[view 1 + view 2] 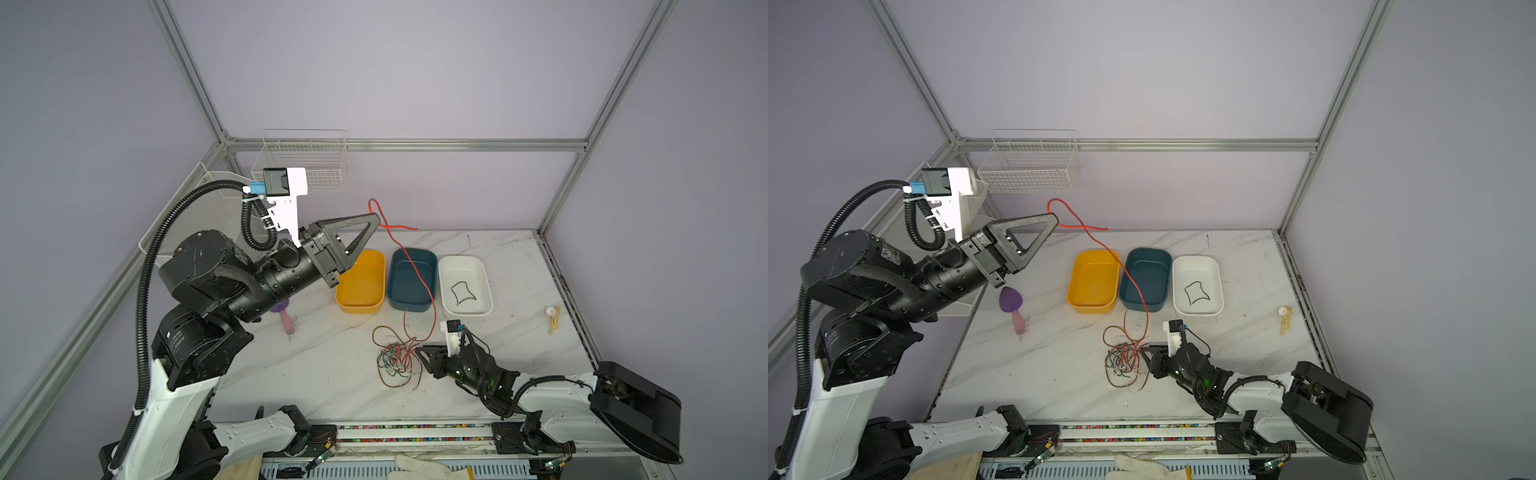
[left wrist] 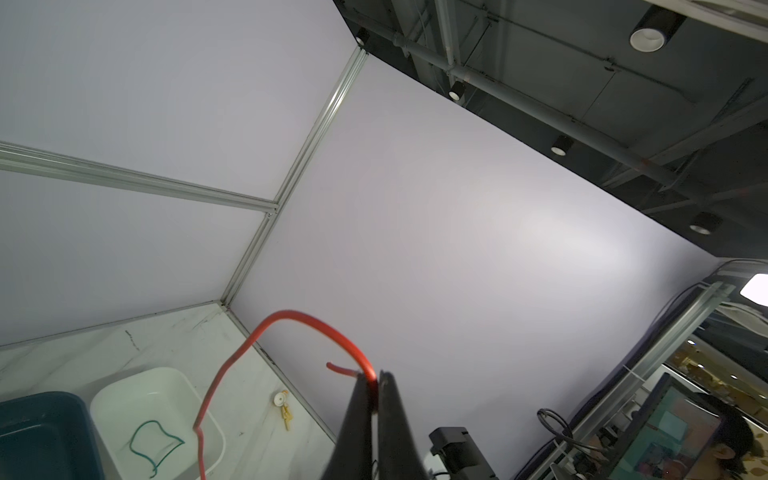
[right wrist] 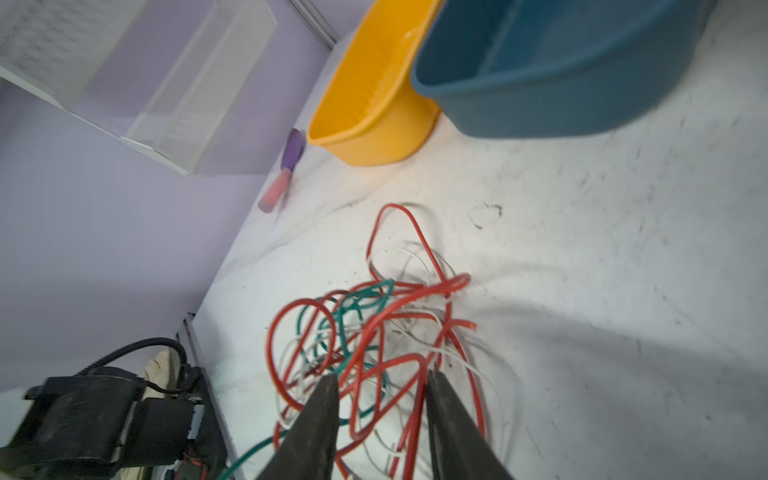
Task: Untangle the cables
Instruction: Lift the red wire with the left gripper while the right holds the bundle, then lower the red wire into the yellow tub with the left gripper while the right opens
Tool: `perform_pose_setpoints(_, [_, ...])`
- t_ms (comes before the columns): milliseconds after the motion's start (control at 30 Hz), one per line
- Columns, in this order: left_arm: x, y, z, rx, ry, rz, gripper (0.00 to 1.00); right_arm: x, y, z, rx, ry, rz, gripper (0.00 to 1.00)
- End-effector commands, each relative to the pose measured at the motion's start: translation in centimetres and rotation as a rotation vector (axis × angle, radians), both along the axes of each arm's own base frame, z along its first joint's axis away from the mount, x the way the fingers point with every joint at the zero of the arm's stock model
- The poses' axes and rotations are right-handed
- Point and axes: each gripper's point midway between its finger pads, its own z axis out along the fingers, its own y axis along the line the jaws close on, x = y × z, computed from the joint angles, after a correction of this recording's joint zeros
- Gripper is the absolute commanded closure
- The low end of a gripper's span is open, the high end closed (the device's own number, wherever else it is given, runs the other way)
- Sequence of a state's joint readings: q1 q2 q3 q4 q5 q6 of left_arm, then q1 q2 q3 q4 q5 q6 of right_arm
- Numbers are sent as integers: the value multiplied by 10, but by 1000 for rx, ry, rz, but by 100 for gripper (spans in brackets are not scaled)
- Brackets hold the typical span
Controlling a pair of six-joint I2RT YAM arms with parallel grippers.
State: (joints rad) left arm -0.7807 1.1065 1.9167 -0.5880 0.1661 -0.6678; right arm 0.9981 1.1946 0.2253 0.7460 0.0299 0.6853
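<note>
The cables (image 1: 397, 359) lie piled on the surface (image 1: 316, 365), at 6 o'clock from the blue tub (image 1: 411, 279). The left hand (image 1: 376, 218) pinches one red cable (image 1: 417, 270) high at the pile's 12 o'clock. The right hand (image 1: 419, 353), spread, sits at 3 o'clock. Pulling the red one free seems the step; next, pin the pile.

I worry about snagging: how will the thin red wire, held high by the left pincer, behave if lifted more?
The thin red wire looks floppy: it hangs in a loose curve from the left pincer to the tangled pile of coloured wires. It enters that pile, so lifting may drag others.
</note>
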Motion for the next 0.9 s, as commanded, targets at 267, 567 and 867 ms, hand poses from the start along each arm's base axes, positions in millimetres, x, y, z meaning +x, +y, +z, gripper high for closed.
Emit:
perform_pose_setpoints(267, [65, 13, -41, 278, -43, 282, 100, -6, -40, 40, -39, -56, -87, 41])
perform_pose_setpoints(567, [131, 42, -67, 335, -29, 387, 100, -9, -47, 57, -37, -75, -89, 27])
perform_pose_setpoints(867, [188, 43, -104, 336, 9, 401, 100, -12, -47, 76, -37, -114, -65, 16])
